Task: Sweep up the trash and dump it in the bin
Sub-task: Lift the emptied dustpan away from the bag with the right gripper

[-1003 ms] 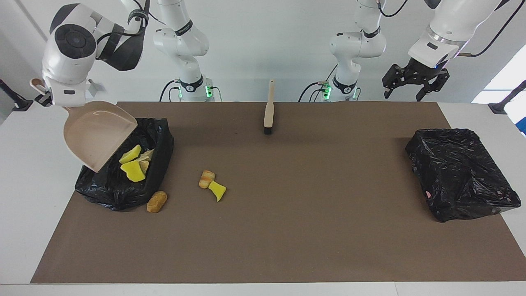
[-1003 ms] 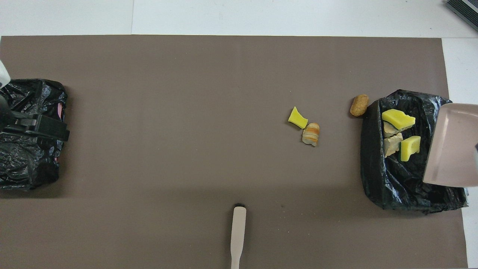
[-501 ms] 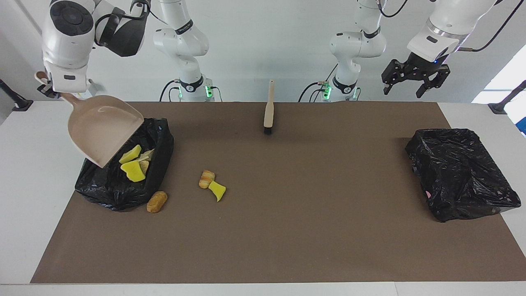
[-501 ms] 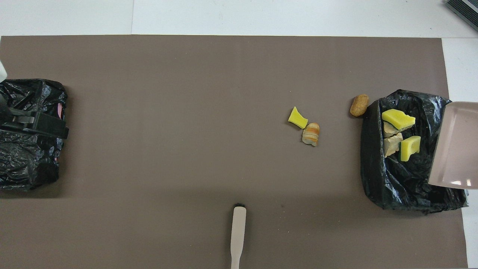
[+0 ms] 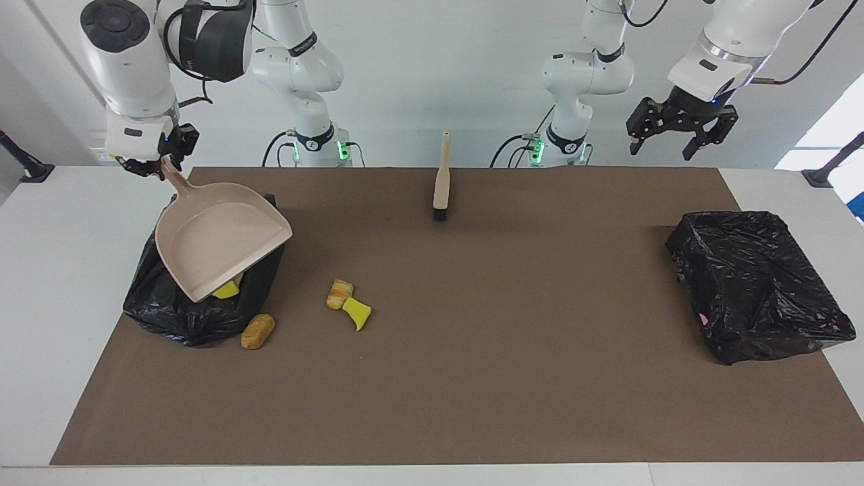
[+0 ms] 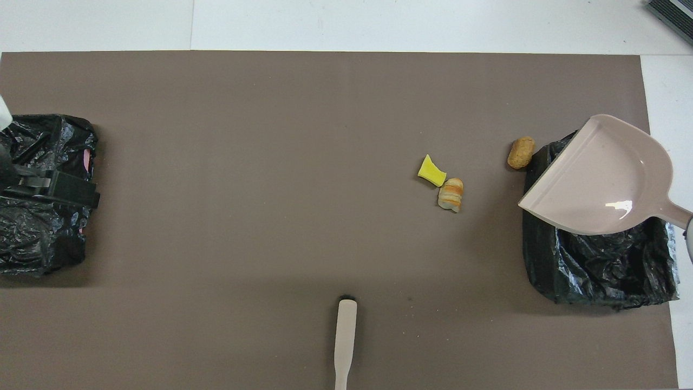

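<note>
– Beige plastic tipped over black plastic: means a dump in hand?
– No, the dump is already done. Shows the right end effector (image 5: pixel 152 162) clamped on the handle of the dustpan (image 5: pixel 219 239), with the pan tilted over the bag-lined bin (image 5: pixel 196 317) at the right arm's end of the worktop (image 5: pixel 472 405). Looks bare inside the pan.
– So, finished?
– Not yet, judging by the trash. Leaves three pieces out on the worktop: a tan bread-like lump (image 5: pixel 258 331) touching or just beside the bin's wall, plus a striped bread lump (image 5: pixel 339 293) and a yellow sponge chunk (image 5: pixel 357 313) lying together, more toward the middle. Calls for another sweep, with the brush (image 5: pixel 441 182) lying ungripped near the robots' edge.
– And the left end effector (image 5: pixel 678 128)?
– Waits in the air with fingers spread, holding nothing. Covers part of the second bagged bin (image 6: pixel 43 238) when seen from above.
– Any gain from one view over the other?
– Facing: catches a yellow sliver (image 5: pixel 228 291) in the bin under the pan's lip, and the grip on the handle. Overhead: hides that sliver wholly beneath the pan, and almost all of the right end effector, yet lays open the pan's bare floor. Cannot count the pieces inside the bin from either.
</note>
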